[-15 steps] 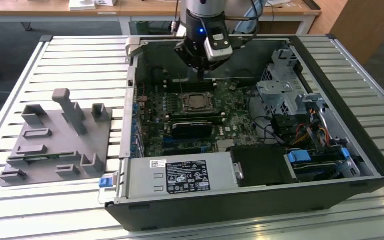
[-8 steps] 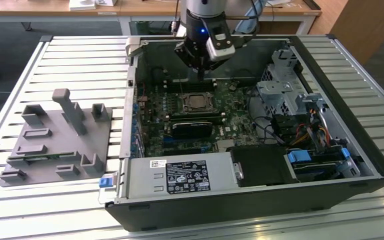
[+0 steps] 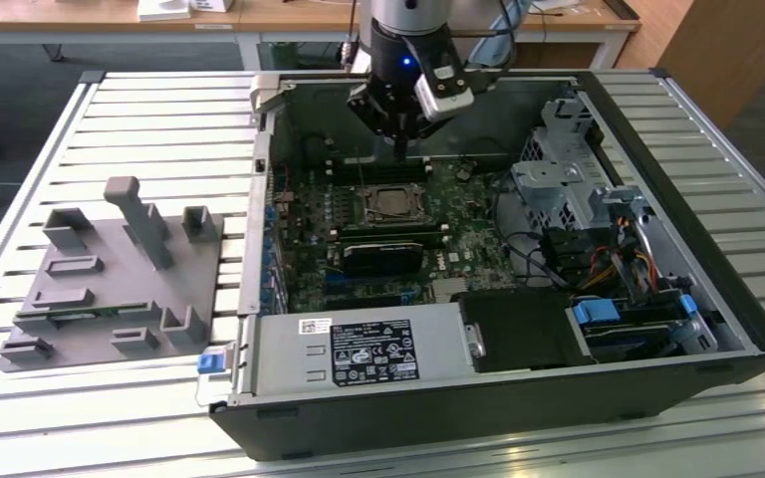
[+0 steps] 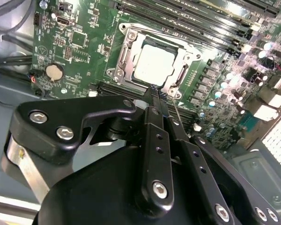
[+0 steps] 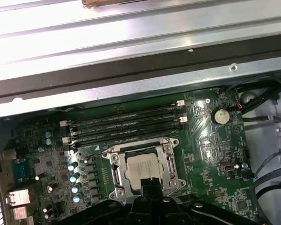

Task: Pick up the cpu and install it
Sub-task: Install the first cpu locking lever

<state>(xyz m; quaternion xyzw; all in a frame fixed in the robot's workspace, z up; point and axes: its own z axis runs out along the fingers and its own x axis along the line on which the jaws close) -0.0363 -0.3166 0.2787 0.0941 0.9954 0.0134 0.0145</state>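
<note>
A: What does the exterior view give you?
B: The gripper (image 3: 400, 127) hangs inside the open computer case (image 3: 701, 299), above the chip (image 3: 386, 206), which lies in its socket on the green board (image 3: 476, 229). A grey holder tray (image 3: 104, 289) sits on the exterior view's left.
A: And the second wrist view?
B: The fingers (image 4: 157, 105) are pressed together with nothing between them, tips just over the chip's (image 4: 153, 65) edge.
A: The first wrist view?
B: The chip (image 5: 143, 168) sits flat inside the metal frame (image 5: 113, 165), beside the memory slots (image 5: 124, 124).
</note>
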